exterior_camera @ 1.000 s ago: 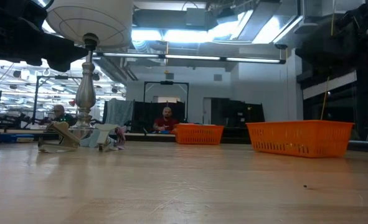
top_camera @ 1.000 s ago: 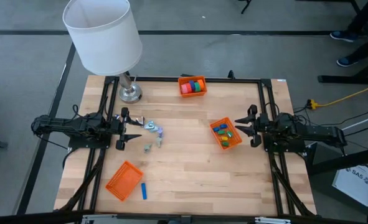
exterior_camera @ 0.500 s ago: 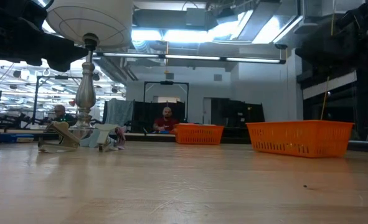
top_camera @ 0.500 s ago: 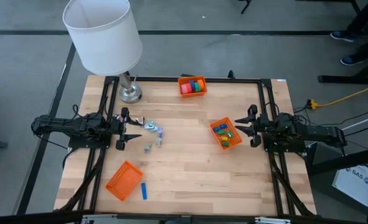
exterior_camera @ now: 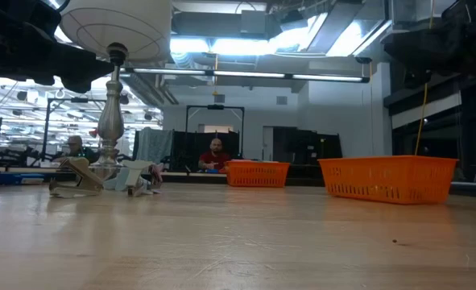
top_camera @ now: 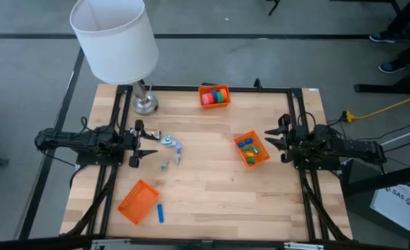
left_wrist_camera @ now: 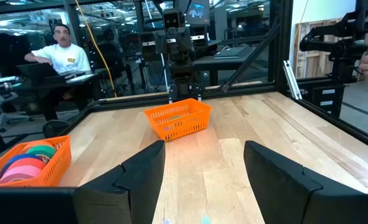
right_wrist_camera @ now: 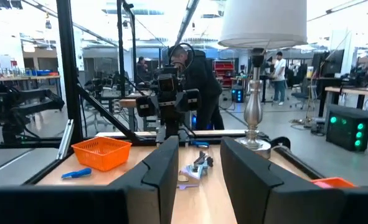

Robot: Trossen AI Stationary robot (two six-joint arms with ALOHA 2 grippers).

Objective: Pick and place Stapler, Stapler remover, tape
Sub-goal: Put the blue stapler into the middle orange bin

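At the table's far edge, the tape (top_camera: 216,96) rolls, red, green, pink and orange, sit together in a small orange basket (top_camera: 204,89); the left wrist view shows them too (left_wrist_camera: 27,163). A cluster of small metal and pale pieces (top_camera: 170,144) lies on the bare wood toward the left side, just in front of the left gripper (top_camera: 143,144); which of them is the stapler or the remover cannot be told. The left gripper hovers there with its jaws spread wide and empty. A second basket (top_camera: 251,149), holding blue, green and yellow blocks, stands near the right gripper (top_camera: 272,139), whose jaws are only partly open and hold nothing. A third basket (top_camera: 137,201) lies near the front left, with a blue piece (top_camera: 160,213) beside it. A lamp (top_camera: 114,40) stands at the far left corner.
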